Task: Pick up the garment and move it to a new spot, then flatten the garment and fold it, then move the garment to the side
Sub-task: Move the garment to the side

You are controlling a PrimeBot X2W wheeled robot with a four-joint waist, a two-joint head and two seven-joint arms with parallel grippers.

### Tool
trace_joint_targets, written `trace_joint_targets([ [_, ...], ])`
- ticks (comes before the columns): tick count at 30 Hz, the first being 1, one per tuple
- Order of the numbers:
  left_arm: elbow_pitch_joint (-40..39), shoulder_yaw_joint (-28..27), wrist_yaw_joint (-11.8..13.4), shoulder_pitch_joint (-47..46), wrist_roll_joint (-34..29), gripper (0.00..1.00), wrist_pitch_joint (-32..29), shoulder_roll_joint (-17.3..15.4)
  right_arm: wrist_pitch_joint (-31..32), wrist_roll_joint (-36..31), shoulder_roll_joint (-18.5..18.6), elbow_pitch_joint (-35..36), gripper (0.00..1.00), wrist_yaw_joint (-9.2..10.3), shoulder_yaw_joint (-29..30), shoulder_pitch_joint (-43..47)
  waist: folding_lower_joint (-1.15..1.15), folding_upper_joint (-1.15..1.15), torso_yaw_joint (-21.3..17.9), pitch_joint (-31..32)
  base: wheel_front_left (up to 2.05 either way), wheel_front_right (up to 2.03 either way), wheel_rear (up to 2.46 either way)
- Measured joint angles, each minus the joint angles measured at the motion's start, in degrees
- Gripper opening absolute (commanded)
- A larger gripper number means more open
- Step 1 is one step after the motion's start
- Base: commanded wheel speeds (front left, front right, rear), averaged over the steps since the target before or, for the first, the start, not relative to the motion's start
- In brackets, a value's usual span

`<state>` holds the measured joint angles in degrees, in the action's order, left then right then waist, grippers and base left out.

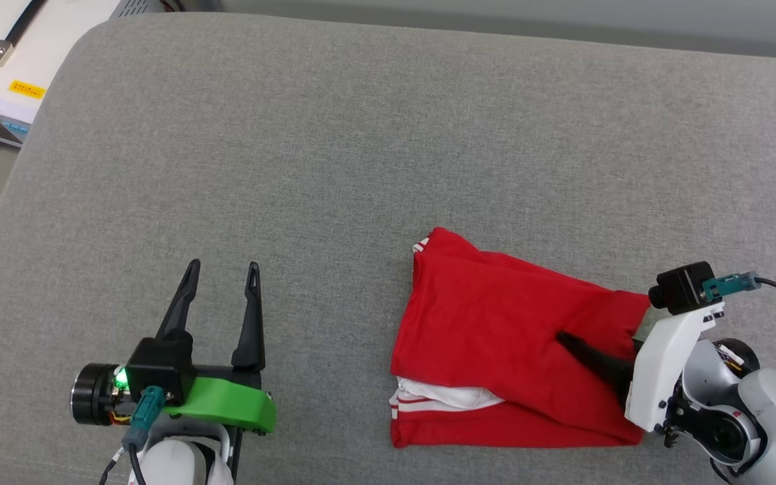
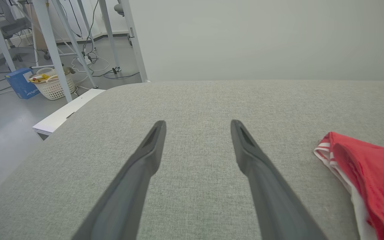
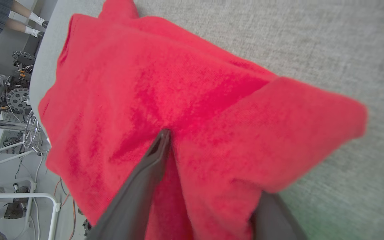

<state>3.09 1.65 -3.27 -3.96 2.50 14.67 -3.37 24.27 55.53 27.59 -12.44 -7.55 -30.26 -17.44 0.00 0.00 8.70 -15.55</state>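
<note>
Right gripper (image 1: 580,349) at the edge of the shirt (image 1: 496,316), left gripper (image 1: 223,266) idle and wide.
Your right gripper has one finger lying on top of the red cloth and the other hidden under a raised flap at its right edge; whether it pinches, you cannot tell. Your left gripper hangs spread and empty over bare cushion (image 1: 294,168), well apart from the shirt. Folded, the shirt lies on the cushion's right half, a white sleeve (image 1: 442,396) peeping from its near left side. Expect it to be light, soft and limp: lifted by one layer, the fold would likely spill open. Better take all layers at that right edge.
</note>
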Motion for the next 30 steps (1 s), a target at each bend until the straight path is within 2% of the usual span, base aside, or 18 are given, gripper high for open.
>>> trace_joint_targets([
  [8, 0.07, -0.42, 0.24, 0.17, -0.01, 1.00, 0.00, 0.05, -5.27, -1.99, 3.80, 2.24, 0.00, 0.01, -4.03, -2.30, 0.00, 0.00, -1.57, 1.06, 0.00, 0.00, 0.00],
  [16, -0.25, -1.18, 0.35, 1.02, -0.19, 1.00, -0.01, 0.13, -7.48, -8.92, 12.06, 6.36, 0.00, 0.01, -5.33, -6.61, 0.00, 0.00, -6.09, 2.12, 0.00, 0.00, 0.00],
  [25, -1.59, -1.82, 0.38, 1.22, -0.65, 1.00, 0.00, 0.12, -6.34, -12.00, 17.89, 8.62, 0.00, 0.01, -2.12, -8.50, 0.00, 0.00, -13.11, 2.27, 0.00, 0.00, 0.00],
  [30, -3.25, -1.77, 0.21, 0.43, -1.23, 1.00, 0.00, -0.21, -5.71, -13.15, 20.41, 7.14, 0.00, 0.01, 1.89, -9.11, 0.00, 0.00, -16.38, 0.69, 0.00, 0.00, 0.00],
])
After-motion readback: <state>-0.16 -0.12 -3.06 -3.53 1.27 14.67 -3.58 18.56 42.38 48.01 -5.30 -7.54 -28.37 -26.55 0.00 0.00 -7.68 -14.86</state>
